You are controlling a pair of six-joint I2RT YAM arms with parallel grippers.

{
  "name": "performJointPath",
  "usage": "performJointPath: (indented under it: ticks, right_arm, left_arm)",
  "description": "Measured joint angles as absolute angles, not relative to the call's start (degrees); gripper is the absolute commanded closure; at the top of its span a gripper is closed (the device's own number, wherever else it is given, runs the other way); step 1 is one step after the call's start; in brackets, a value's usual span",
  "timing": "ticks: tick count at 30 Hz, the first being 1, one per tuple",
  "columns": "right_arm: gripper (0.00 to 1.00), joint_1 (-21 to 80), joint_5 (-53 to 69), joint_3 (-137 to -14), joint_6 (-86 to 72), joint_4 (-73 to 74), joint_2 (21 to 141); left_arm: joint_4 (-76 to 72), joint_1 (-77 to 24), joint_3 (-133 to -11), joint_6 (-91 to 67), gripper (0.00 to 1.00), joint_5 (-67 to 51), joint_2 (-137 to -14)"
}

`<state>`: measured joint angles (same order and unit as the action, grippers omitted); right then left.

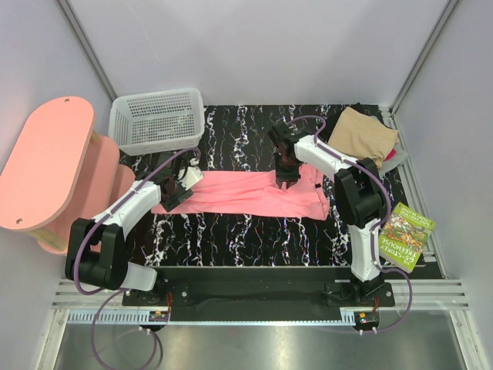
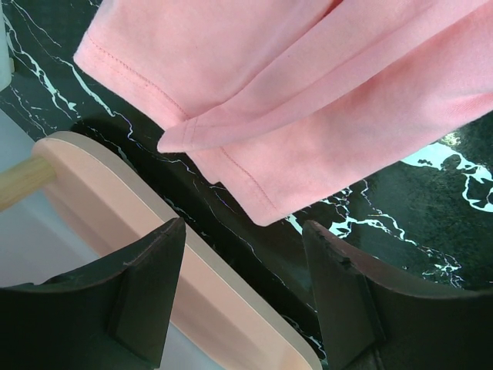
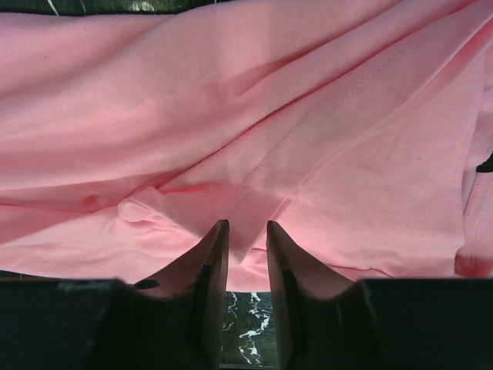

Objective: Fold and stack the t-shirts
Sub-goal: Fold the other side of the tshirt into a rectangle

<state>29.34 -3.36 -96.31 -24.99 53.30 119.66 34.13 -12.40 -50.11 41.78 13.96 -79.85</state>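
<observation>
Overhead view: the pink t-shirt (image 1: 246, 194) lies spread across the black marbled surface (image 1: 231, 239). The folded t-shirts (image 1: 360, 135), tan uppermost, are stacked at the far right corner. The left tool (image 1: 173, 193) is at the shirt's left end and the right tool (image 1: 286, 179) over its right part.

Left wrist view only: jaws wide apart, nothing between them, the pink stool (image 2: 108, 208) edge beneath.

Right wrist view only: jaws narrow, shirt edge between them. It is not clamped yet.
</observation>
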Motion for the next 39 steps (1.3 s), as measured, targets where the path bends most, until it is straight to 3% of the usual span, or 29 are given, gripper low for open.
performJointPath:
  ticks: [8, 14, 16, 18, 21, 27, 39]
  right_arm:
    - [0.98, 29.34, -2.33, -96.18, -26.00, 53.41, 119.66]
    - [1.00, 29.34, -2.28, -97.45, -26.37, 53.71, 119.74]
    - [0.92, 29.34, -2.31, -99.31, -26.35, 53.95, 120.05]
    - [0.66, 29.34, -2.31, -101.43, -26.37, 54.02, 120.53]
    - [0.48, 29.34, -2.48, -104.36, -26.20, 54.39, 121.05]
    - [0.35, 29.34, -3.81, -101.27, -24.34, 55.00, 119.35]
    - [0.33, 32.45, -11.16, -93.12, -9.43, 53.28, 112.86]
  left_arm:
    - [33.82, -12.40, -50.09, 41.80, 0.32, 13.93, -79.85]
    - [33.26, -12.40, -50.00, 41.95, 0.33, 13.93, -79.85]
    - [33.26, -12.40, -50.00, 41.98, 0.33, 13.93, -79.85]
    - [32.86, -12.34, -49.69, 42.00, 0.32, 13.96, -79.85]
    - [32.86, -12.29, -48.93, 42.19, 0.32, 13.96, -79.85]
    - [32.80, -11.94, -48.23, 42.48, 0.32, 13.96, -79.85]
    - [32.82, -11.92, -48.23, 42.44, 0.33, 13.93, -79.85]
